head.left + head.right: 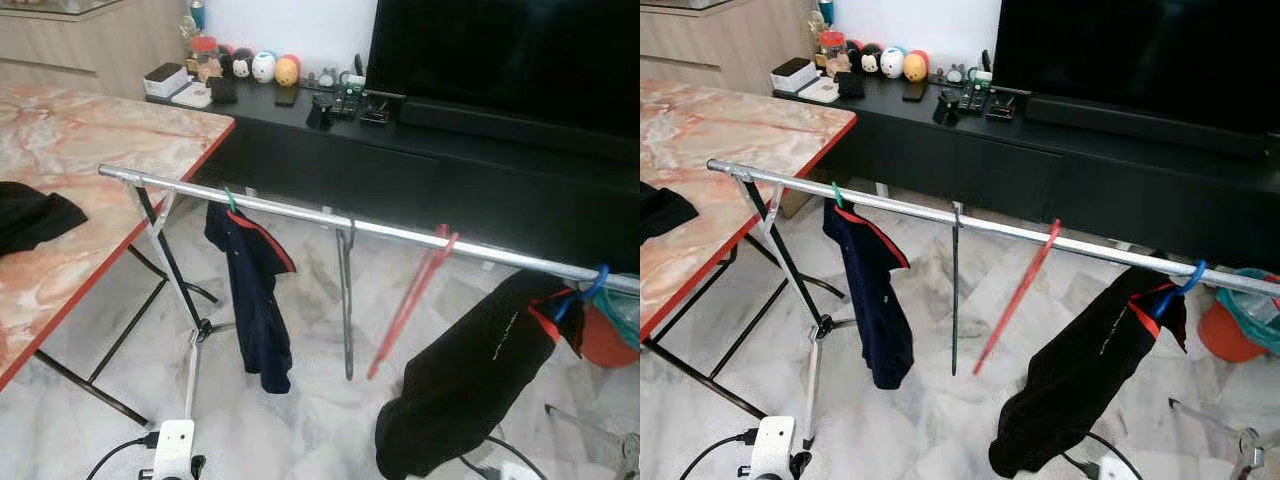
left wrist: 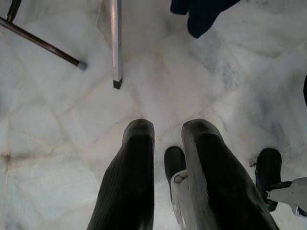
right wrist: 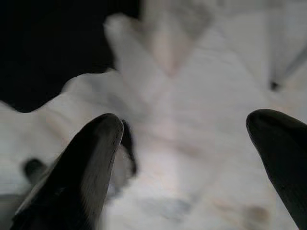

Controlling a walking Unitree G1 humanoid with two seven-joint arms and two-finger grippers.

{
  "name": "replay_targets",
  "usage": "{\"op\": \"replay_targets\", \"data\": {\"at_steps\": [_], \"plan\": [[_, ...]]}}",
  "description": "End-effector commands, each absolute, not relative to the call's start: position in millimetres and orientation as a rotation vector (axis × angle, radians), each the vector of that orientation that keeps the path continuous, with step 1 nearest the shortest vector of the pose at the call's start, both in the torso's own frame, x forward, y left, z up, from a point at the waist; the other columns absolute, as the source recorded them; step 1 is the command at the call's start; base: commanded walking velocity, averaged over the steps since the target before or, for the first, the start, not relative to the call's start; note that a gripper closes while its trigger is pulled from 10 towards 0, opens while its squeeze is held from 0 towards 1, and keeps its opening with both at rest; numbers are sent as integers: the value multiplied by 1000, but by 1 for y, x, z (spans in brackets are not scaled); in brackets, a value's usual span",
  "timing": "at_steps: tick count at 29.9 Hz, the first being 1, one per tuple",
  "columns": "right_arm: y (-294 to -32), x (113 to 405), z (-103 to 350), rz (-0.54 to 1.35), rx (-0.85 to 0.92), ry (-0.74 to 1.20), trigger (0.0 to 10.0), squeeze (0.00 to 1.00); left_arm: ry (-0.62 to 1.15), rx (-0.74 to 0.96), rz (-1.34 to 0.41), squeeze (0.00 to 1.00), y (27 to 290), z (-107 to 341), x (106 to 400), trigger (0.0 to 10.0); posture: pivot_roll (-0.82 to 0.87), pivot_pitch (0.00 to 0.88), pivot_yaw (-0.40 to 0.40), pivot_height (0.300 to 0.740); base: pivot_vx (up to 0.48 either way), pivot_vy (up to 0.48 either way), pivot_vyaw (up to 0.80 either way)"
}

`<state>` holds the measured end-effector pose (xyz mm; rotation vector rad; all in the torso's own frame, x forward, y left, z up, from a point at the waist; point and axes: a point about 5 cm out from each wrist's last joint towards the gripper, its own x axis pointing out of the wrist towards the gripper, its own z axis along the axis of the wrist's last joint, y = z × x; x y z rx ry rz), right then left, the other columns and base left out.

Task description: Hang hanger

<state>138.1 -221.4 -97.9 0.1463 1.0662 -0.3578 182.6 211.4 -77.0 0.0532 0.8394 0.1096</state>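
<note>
A silver rail (image 1: 300, 212) on a folding stand crosses the room at waist height. Four hangers hang on it: a green hanger carrying a navy shirt (image 1: 252, 290), a bare dark hanger (image 1: 346, 300), a bare red hanger (image 1: 412, 298), and a blue hanger (image 1: 590, 288) carrying a black garment (image 1: 480, 380) at the right end. My left gripper (image 2: 168, 136) hangs low over the marble floor, its fingers close together with nothing between them. My right gripper (image 3: 187, 129) also points at the floor, fingers wide apart and empty.
A marble table (image 1: 90, 150) with a black cloth (image 1: 30, 215) stands at the left. Behind the rail runs a black TV console (image 1: 450, 150) with small items. An orange bucket (image 1: 610, 345) sits at the right.
</note>
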Motion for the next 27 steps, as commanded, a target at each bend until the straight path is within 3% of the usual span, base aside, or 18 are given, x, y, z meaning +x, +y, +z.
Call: {"op": "replay_targets", "data": {"at_steps": [1, 7, 20, 27], "plan": [[-224, 148, -94, -385, 192, 1022, 10000, 0, 856, 53, 122, 0, 215, -78, 180, 10000, 16, 0, -38, 740, 0, 0, 0], [-220, 162, -89, -386, 218, 989, 10000, 0, 859, 67, 118, 0, 217, -78, 180, 10000, 18, 0, -33, 740, 0, -139, 0], [-222, 156, -91, -386, 207, 1004, 10000, 0, 859, 67, 115, 0, 216, -78, 180, 10000, 18, 0, -37, 740, 0, -256, -683], [-220, 162, -89, -377, 205, 982, 10000, 0, 864, 67, 118, 0, 216, -79, 179, 10000, 21, 0, -40, 740, 0, -242, -58]]}}
